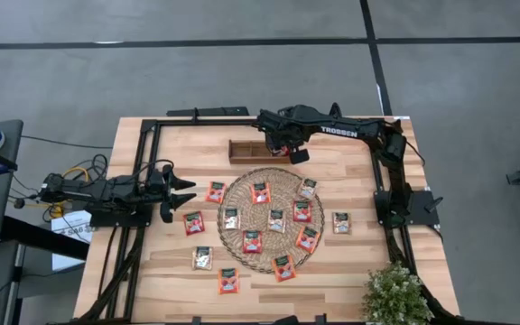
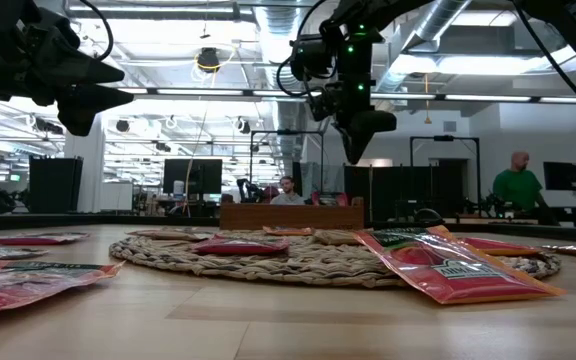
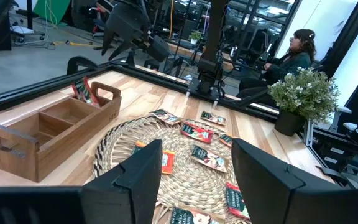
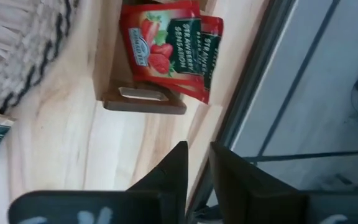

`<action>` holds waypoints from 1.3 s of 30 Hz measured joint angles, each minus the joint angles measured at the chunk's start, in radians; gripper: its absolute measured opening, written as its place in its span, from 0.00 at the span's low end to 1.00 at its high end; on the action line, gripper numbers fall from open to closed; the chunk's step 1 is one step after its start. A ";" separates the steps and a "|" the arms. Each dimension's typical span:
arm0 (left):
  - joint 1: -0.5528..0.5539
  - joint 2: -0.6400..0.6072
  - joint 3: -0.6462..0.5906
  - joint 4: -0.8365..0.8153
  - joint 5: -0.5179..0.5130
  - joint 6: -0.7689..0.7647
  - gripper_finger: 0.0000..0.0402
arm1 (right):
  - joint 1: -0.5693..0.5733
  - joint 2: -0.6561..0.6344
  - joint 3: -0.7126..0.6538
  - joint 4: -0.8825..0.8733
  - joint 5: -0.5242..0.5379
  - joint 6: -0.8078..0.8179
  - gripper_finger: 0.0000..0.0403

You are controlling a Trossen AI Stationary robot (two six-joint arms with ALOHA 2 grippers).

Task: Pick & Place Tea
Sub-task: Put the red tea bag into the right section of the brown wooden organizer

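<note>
Nearest the low camera, red tea packets (image 2: pixel 448 268) lie on the woven mat (image 2: pixel 308 262). Farther back, right gripper (image 1: pixel 294 153), fingers slightly parted and empty, hovers above the wooden tray (image 1: pixel 246 150), two packets (image 4: pixel 166 46) inside. Left gripper (image 1: pixel 181 191) waits open, table's left edge.

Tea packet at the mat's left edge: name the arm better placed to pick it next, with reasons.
Left. The left gripper hangs open beside that tea packet; the right gripper is over the wooden tray.
</note>
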 joint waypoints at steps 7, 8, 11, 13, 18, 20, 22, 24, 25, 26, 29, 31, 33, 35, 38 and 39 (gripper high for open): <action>0.000 0.000 0.000 0.000 0.000 0.000 0.46 | 0.027 -0.001 0.000 -0.009 0.136 0.019 0.15; 0.000 0.000 0.000 0.000 0.000 0.000 0.46 | 0.035 -0.005 0.000 -0.018 0.134 0.035 0.15; 0.000 0.000 0.000 0.000 0.000 0.000 0.46 | 0.072 -0.029 0.000 -0.109 0.070 0.086 0.15; 0.000 0.000 0.000 0.000 0.000 0.000 0.46 | 0.096 -0.058 0.000 -0.175 -0.039 0.126 0.15; 0.000 0.000 0.000 0.000 0.000 0.000 0.46 | 0.147 -0.142 0.000 -0.328 -0.402 0.242 0.15; 0.000 0.000 0.000 0.000 0.000 0.000 0.46 | 0.169 -0.178 0.001 -0.345 -0.504 0.293 0.15; 0.000 0.000 0.000 0.000 0.000 0.000 0.46 | 0.193 -0.210 0.001 -0.341 -0.577 0.328 0.15; 0.000 0.000 0.000 0.000 0.000 0.000 0.46 | 0.220 -0.233 0.001 -0.335 -0.605 0.341 0.15; 0.000 0.000 0.000 0.000 0.000 0.000 0.46 | 0.234 -0.239 0.001 -0.325 -0.604 0.342 0.15; 0.000 0.000 0.000 0.000 0.000 0.000 0.46 | 0.246 -0.240 0.001 -0.318 -0.604 0.342 0.15; 0.000 0.000 0.000 0.000 0.000 0.000 0.46 | 0.274 -0.231 -0.001 -0.293 -0.605 0.344 0.15; 0.000 0.000 0.000 0.000 0.000 0.000 0.46 | 0.283 -0.231 -0.030 -0.262 -0.610 0.344 0.15; 0.000 0.000 0.000 0.000 0.000 0.000 0.46 | 0.288 -0.232 -0.086 -0.216 -0.631 0.344 0.16; 0.000 0.000 0.000 0.000 0.000 0.000 0.46 | 0.287 -0.230 -0.142 -0.217 -0.632 0.356 0.17; 0.000 0.000 0.000 0.000 0.000 0.000 0.46 | 0.276 -0.233 -0.218 -0.209 -0.639 0.386 0.20; 0.000 0.000 0.000 0.000 0.000 0.000 0.46 | 0.272 -0.232 -0.243 -0.205 -0.643 0.397 0.22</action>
